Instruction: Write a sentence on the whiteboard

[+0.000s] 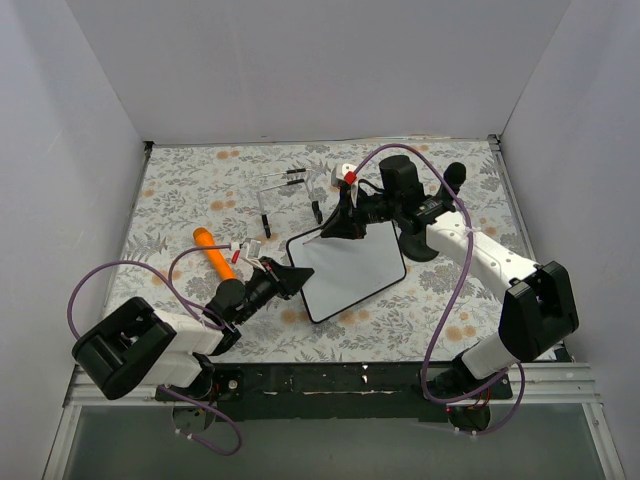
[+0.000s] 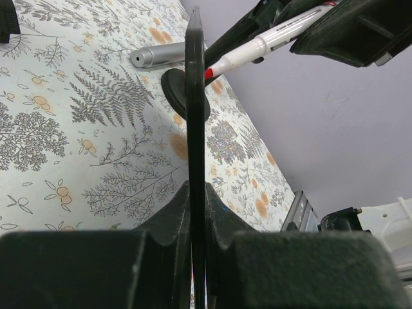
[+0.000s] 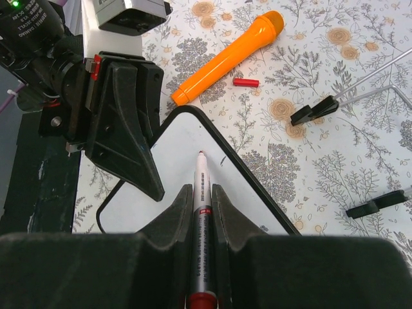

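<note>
The whiteboard (image 1: 352, 270) is held tilted above the floral table, and its white surface shows no red sentence. My left gripper (image 1: 293, 281) is shut on its left edge. In the left wrist view the board (image 2: 195, 116) stands edge-on between my shut left gripper (image 2: 196, 187). My right gripper (image 1: 335, 228) is shut on a red-tipped marker (image 3: 201, 193). The marker's tip (image 3: 201, 154) sits at the board's far-left corner (image 3: 183, 138), close to the left gripper's fingers (image 3: 125, 122). The marker also shows in the left wrist view (image 2: 270, 40).
An orange microphone (image 1: 215, 252) and a small red cap (image 3: 245, 82) lie left of the board. A clear wire stand with black feet (image 1: 290, 195) stands behind it. A black disc (image 1: 418, 246) lies under the right arm. A grey cylinder (image 2: 158, 56) lies beyond the board.
</note>
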`<move>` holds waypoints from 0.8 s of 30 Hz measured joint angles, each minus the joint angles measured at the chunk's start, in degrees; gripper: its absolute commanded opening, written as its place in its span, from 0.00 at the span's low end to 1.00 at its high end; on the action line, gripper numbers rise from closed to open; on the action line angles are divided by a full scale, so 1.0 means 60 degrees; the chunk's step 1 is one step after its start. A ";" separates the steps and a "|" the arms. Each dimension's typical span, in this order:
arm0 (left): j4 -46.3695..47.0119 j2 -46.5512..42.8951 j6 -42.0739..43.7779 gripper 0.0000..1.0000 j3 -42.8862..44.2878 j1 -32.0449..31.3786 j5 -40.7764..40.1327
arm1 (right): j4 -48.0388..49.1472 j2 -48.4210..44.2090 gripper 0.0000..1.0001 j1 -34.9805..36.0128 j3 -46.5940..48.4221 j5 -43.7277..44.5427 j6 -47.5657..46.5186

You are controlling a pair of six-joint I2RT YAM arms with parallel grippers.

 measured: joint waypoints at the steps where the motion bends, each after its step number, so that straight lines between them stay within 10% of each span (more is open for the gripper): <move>1: 0.0007 0.0007 -0.0004 0.00 0.0000 0.0000 0.0000 | 0.0029 0.0000 0.01 0.0000 0.0004 0.0025 0.0007; 24: -0.0011 0.0018 -0.0058 0.00 0.0000 0.0000 -0.0124 | -0.0586 -0.0149 0.01 0.0000 -0.0550 -0.0127 -0.0627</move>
